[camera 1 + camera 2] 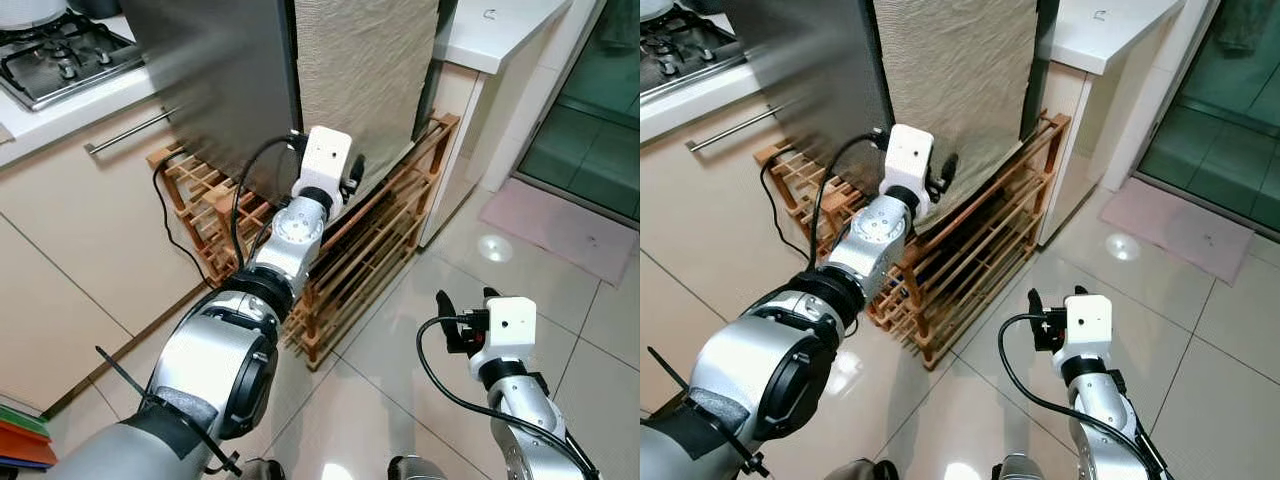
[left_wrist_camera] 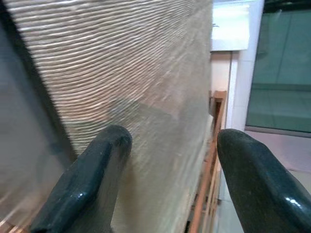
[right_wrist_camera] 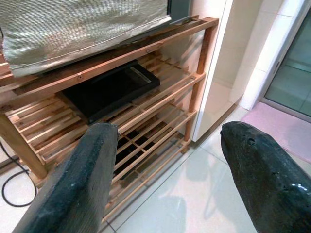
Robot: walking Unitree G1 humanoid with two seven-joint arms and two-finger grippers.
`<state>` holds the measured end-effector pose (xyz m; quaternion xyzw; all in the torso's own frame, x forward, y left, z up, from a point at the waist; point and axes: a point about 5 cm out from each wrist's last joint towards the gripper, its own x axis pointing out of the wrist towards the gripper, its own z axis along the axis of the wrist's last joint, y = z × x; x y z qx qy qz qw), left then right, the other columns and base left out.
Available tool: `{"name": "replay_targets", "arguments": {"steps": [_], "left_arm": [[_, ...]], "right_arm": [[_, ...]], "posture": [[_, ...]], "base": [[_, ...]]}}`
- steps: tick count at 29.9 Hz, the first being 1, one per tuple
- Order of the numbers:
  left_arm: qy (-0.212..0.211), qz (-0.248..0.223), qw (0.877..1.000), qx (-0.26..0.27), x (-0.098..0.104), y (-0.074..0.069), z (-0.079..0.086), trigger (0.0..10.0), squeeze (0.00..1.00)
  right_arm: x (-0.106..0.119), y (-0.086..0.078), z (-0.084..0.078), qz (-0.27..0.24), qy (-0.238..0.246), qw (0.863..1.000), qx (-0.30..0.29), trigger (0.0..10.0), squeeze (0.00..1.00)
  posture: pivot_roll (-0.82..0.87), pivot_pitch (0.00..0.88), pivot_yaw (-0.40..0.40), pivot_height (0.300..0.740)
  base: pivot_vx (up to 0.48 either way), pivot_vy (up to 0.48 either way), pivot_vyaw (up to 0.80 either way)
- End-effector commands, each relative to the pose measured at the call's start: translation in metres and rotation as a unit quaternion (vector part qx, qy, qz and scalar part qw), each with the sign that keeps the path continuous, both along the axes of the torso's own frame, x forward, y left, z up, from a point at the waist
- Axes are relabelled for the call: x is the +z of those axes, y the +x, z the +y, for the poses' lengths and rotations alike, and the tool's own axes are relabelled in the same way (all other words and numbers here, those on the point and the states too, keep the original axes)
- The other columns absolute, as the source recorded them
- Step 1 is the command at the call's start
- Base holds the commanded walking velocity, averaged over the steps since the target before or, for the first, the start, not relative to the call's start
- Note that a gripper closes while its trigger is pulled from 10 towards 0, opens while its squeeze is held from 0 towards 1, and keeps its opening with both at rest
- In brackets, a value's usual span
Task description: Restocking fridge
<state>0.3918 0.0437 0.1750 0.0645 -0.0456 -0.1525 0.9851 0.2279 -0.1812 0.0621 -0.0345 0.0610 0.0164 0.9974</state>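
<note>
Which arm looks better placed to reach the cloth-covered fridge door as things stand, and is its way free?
Probably the left: the left gripper is raised, open, close against the fridge door with nothing between. The right gripper hangs low over the tiled floor.

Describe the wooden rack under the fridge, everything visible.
The wooden rack is a low, slatted shelf unit of orange-brown wood with several tiers and corner posts, standing on the pale tiled floor between the kitchen cabinets. The fridge sits on its top tier, and a beige textured cloth hangs down over its upper front rail. A flat black object lies on a middle shelf. A black cable runs past its left end.
</note>
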Motion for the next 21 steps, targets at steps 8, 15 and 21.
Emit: {"name": "replay_targets", "arguments": {"steps": [8,15,21], "left_arm": [[-0.005,-0.022,0.999,0.031,0.014,0.006,0.011,10.0,0.00],[-0.014,-0.031,0.997,0.070,0.020,0.010,0.021,10.0,0.00],[0.001,-0.008,0.999,0.039,-0.005,0.001,0.018,10.0,0.00]], "right_arm": [[-0.006,0.000,0.003,0.011,0.003,1.000,0.007,10.0,0.00],[-0.006,-0.002,0.005,0.010,0.004,1.000,0.006,10.0,0.00],[-0.008,-0.004,0.005,0.013,0.004,1.000,0.006,10.0,0.00]], "posture": [[-0.24,0.074,0.084,0.724],[-0.25,0.062,0.092,0.724],[-0.24,0.060,0.083,0.724]], "base": [[0.000,0.000,0.00],[0.000,0.000,0.00],[0.000,0.000,0.00]]}}
